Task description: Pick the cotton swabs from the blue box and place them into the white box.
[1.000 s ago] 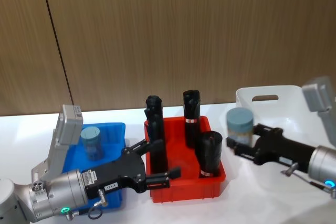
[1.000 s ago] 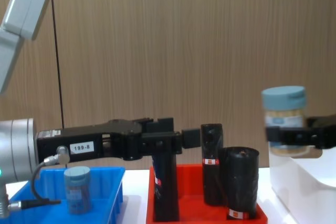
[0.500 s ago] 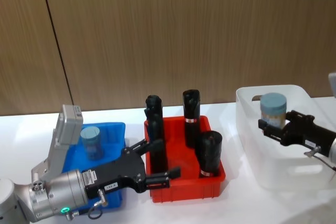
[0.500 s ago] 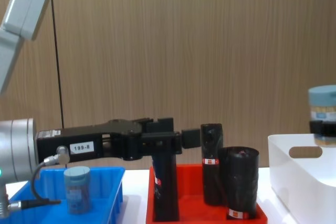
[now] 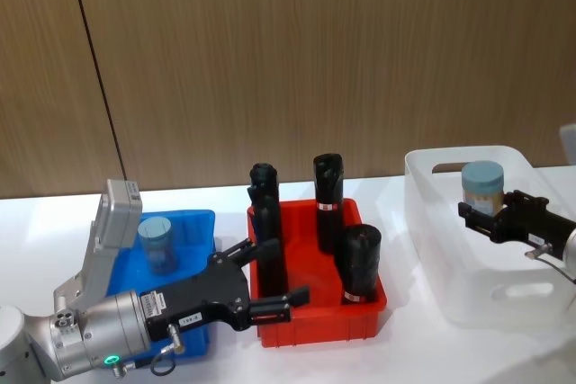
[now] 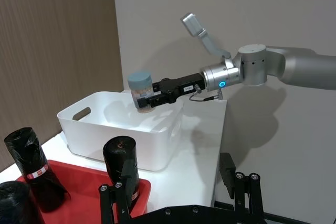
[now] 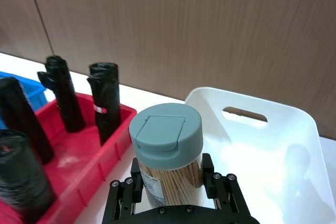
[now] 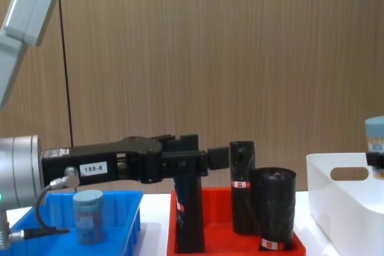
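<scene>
while left fingers (image 5: pixel 290 296) gape wide, right fingers (image 5: pixel 471 214) clamp cotton swabs (image 5: pixel 483 188) over white box (image 5: pixel 450 287).

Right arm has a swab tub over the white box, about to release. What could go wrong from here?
1. The cotton swab tub in the right gripper hangs well off the white box floor; released here, it may land tilted or bounce.
2. The open left gripper sits close to the black rolls in the red tray; swinging toward the blue box could knock one over.

Swab tub (image 5: pixel 483 188) hanging upright over the white box (image 5: pixel 430 240)
A second tub (image 5: pixel 157 245) is standing upright inside the blue box (image 5: pixel 193 226).
</scene>
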Motion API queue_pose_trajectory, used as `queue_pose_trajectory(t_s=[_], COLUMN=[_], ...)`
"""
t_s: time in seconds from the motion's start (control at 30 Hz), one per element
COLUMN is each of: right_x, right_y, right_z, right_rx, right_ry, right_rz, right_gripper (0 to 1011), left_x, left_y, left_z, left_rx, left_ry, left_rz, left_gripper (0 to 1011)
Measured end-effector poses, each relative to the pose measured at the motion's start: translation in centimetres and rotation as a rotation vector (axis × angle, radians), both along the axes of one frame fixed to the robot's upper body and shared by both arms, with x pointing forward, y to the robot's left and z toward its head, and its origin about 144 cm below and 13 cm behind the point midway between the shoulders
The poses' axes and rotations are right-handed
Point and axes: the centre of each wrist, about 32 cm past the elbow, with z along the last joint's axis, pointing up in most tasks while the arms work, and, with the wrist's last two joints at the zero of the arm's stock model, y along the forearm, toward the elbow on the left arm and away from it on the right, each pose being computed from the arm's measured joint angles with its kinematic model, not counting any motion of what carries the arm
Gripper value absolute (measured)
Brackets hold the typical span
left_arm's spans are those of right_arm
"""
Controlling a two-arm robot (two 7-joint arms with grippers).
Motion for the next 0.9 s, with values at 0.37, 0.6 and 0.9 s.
queue_pose_trajectory(t_s=[0.37, 0.6, 0.9], right_x=[1.3, 1.5, 1.5], right_y=[-0.3, -0.3, -0.3], right_z=[-0.9, -1.1, -1.1], right_rx=[-0.015, -0.014, -0.010], right_ry=[0.030, 0.023, 0.015], right_rz=[-0.037, -0.051, -0.061], right_gripper=[828, 1000, 1002], left_x=[0.0, 0.0, 0.0], left_y=[0.0, 0.0, 0.0], left_z=[0.0, 0.0, 0.0], left_rx=[0.000, 0.000, 0.000], left_ry=[0.000, 0.000, 0.000], left_rz=[0.000, 0.000, 0.000], left_gripper=[1004, 1004, 1004])
